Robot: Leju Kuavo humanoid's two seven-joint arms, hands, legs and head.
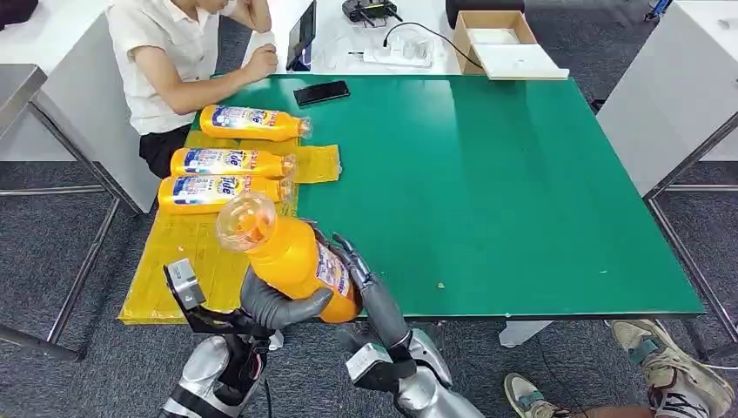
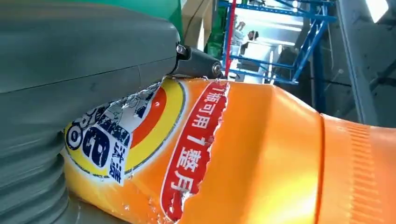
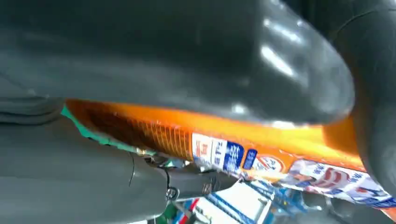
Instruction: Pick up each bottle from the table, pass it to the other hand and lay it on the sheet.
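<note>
Both hands gripped one orange bottle together: left hand under it, right hand alongside. Three bottles lay on the yellow sheet.

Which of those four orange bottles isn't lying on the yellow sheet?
The orange plastic bottle gripped between both hands, clear cap pointing up; the other three lie flat in a row.

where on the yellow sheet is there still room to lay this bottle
The near part of the yellow sheet is bare, between the third lying bottle and the sheet's front edge. The far end is crowded by three bottles lying side by side. Both the left hand and right hand hold the held bottle.
</note>
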